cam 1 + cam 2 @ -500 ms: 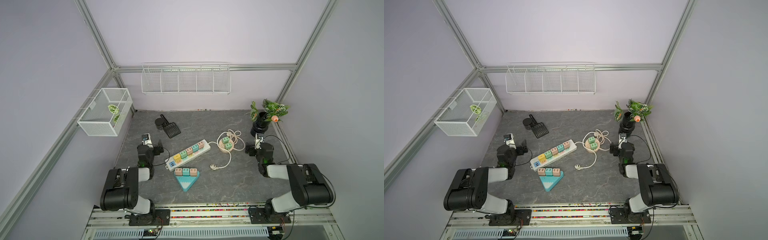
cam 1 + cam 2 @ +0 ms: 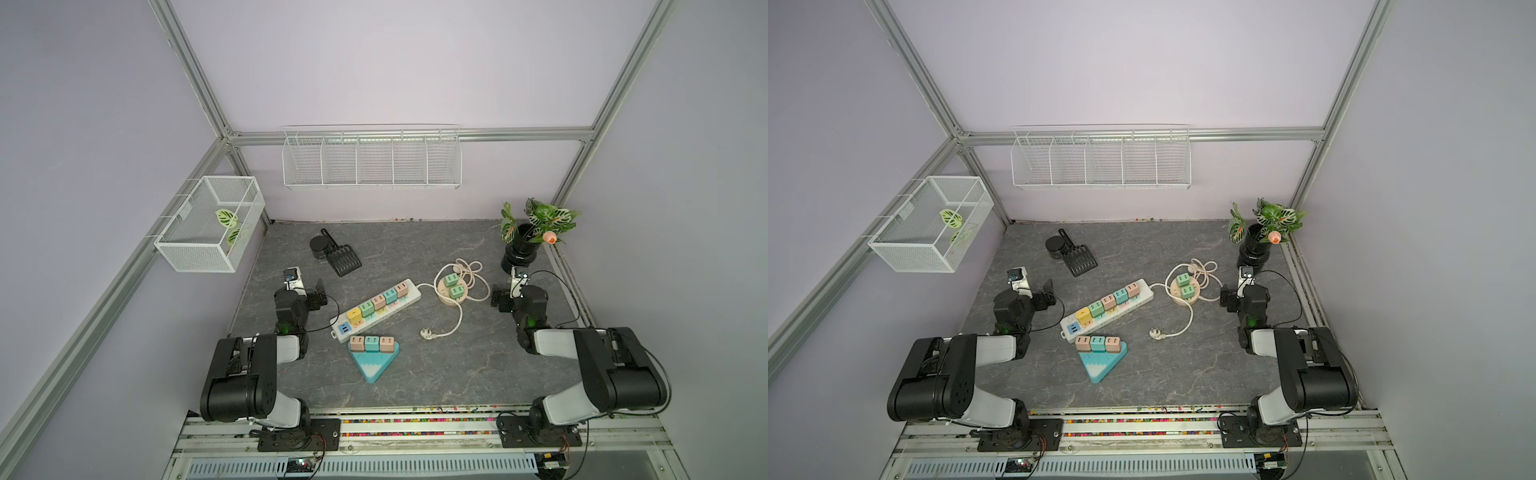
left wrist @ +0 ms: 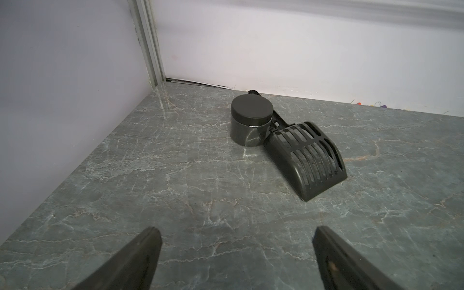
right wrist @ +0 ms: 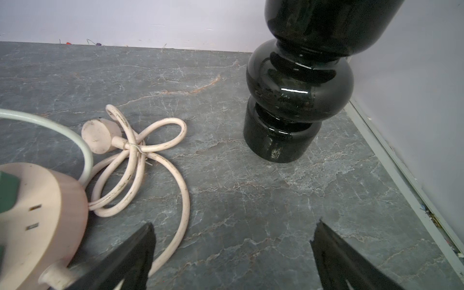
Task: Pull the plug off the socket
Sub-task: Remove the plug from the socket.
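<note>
Our right gripper (image 4: 234, 233) hangs low, jaws spread wide and empty. Just to its left, toward the table's middle, sits the round socket (image 2: 440, 289) with two green plugs (image 2: 457, 292) standing in it. They look seated, though the wrist view blurs them. Our left gripper (image 2: 318, 293), equally wide and empty, has the strip (image 2: 390, 312) to its right, long axis slanting away toward the round socket. We judge the right arm nearer a plug.

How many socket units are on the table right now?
3: a long white strip mid-table, a round beige one near the black vase, a blue triangular one in front of the strip. None appears hidden.
</note>
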